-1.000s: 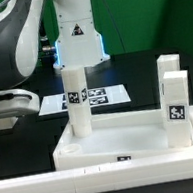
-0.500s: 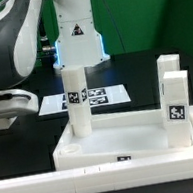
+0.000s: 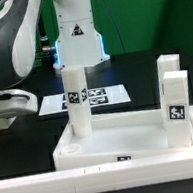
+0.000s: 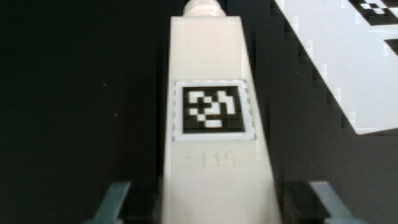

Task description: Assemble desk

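Fingers (image 4: 121,200) of the two-finger gripper (image 4: 221,205) stand one on each side of a long white plastic block leg (image 4: 217,60). They are set narrow, close along its flanks. A thin dark strip shows beside each finger, so the wrist view does not settle whether they already pinch the leg or only bracket it. The straddle along the long axis is probably meant to give a square, centred grip on the two flat sides.

In the exterior view the white and grey robot arm (image 3: 16,46) fills the upper left of the frame, and its lower end runs out past the exterior view's left edge. That suggests the leg lies mostly out of sight there, on the black table (image 3: 22,147).

The large white plastic tray-like desk top (image 3: 104,156), with its raised rim, spans the lower part of the frame. One white upright leg (image 3: 79,112) stands at its far corner on the exterior view's left, seemingly already fitted. Two more white block legs (image 3: 173,87) stand together at the exterior view's right. The marker board (image 3: 109,94) lies flat behind the tray, near the frame's centre.

Smallest is the square black-and-white tag (image 4: 215,108) on the straddled leg, facing straight into the wrist camera.
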Robot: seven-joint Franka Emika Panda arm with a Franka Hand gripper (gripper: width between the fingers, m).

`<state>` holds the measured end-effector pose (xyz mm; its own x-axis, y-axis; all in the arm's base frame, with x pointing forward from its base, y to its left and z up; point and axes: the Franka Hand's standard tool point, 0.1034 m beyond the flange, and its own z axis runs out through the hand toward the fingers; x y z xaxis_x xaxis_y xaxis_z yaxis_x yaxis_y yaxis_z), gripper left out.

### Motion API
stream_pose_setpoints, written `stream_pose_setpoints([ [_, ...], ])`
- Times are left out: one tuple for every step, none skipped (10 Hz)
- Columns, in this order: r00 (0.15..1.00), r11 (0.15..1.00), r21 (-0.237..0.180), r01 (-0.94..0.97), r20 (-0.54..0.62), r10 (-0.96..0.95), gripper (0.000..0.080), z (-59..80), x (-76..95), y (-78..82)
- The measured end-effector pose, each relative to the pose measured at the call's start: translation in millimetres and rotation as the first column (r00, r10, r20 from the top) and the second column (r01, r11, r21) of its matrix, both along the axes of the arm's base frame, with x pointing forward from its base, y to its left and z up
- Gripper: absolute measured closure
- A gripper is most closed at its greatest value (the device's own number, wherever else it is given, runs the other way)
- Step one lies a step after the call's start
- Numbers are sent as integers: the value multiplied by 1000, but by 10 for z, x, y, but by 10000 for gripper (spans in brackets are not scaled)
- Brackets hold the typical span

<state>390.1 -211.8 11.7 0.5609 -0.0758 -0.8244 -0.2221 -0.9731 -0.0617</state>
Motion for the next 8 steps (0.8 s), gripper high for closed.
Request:
stream_pose_setpoints([
  [1000, 1000, 0, 0, 6, 0, 511, 21, 19, 3],
  [1000, 1000, 3, -17, 18, 17, 511, 202, 111, 30],
  [998, 1000, 10, -21, 66, 20, 511, 484, 282, 105],
  [992, 1000, 18, -24, 123, 22, 511, 736, 411, 172],
  [988, 999, 20, -35, 153, 31, 511, 925, 475, 190],
  [973, 999, 5, -38, 227, 36, 511, 979, 564, 172],
  [952, 999, -23, -39, 303, 44, 511, 929, 578, 131],
  [936, 999, -36, -36, 350, 47, 511, 935, 568, 123],
])
